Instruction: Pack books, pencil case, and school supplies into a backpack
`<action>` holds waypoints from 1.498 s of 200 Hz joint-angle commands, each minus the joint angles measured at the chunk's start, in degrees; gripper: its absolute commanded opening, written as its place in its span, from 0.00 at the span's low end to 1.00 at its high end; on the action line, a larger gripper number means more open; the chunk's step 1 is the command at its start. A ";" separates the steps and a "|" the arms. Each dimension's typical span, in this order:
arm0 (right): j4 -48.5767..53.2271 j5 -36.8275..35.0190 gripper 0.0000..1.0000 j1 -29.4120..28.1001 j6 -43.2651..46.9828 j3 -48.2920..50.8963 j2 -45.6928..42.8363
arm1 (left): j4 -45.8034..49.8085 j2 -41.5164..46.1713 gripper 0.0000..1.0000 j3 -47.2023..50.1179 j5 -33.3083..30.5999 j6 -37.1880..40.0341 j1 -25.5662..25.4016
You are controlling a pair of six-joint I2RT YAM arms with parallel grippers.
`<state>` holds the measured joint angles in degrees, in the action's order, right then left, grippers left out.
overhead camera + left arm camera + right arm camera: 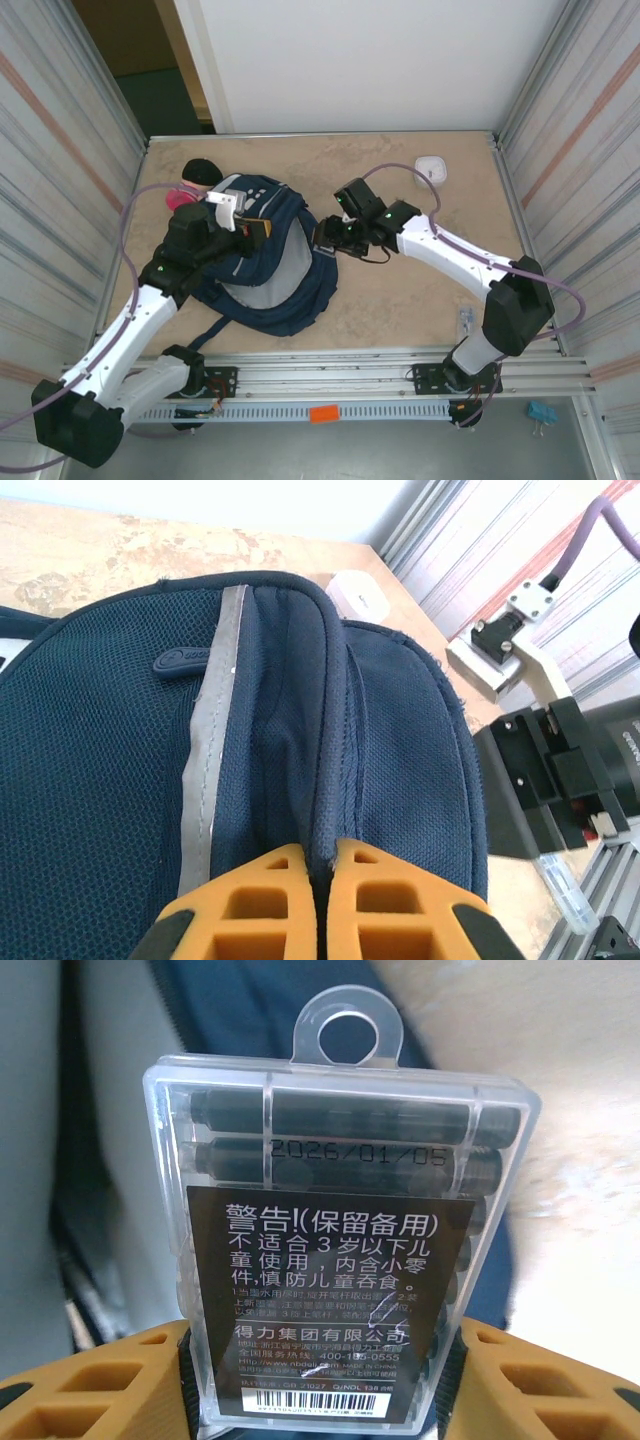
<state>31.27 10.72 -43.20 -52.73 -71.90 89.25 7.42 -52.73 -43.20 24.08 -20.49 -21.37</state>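
The navy backpack (270,275) lies on the table left of centre, its grey lining showing through the open compartment. My left gripper (322,852) is shut on a folded fabric edge of the backpack (330,730), next to a grey trim stripe (215,710). My right gripper (320,1345) is shut on one of the school supplies, a clear plastic box (335,1140) of dark cartridges with a black printed label. It holds the box just right of the backpack, where the right gripper (326,238) meets the bag's edge. The books and pencil case are hidden.
A white square device (431,168) sits at the back right of the table. A black rounded object (200,172) and a pink thing (180,200) lie behind the backpack. Metal walls close in both sides. A small clear item (466,322) lies by the front rail.
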 commanded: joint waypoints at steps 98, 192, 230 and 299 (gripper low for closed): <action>-9.63 6.29 0.84 -1.27 -3.39 0.60 5.04 | -3.58 3.61 0.00 -3.99 0.92 -0.34 -0.56; 1.00 0.34 0.74 -2.90 -2.25 -1.45 13.48 | -5.39 3.47 0.00 -3.59 2.59 -1.51 -0.61; -2.85 2.30 0.27 -2.54 -2.29 -0.73 11.02 | -5.40 3.16 0.00 -3.99 2.59 -1.24 -0.81; -6.62 5.22 0.10 0.72 -1.02 -2.43 -2.61 | -4.09 2.00 0.00 -5.72 4.07 -0.39 -1.44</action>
<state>27.90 14.94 -43.57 -54.98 -71.46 93.19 8.69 -51.09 -44.84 24.03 -21.28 -21.54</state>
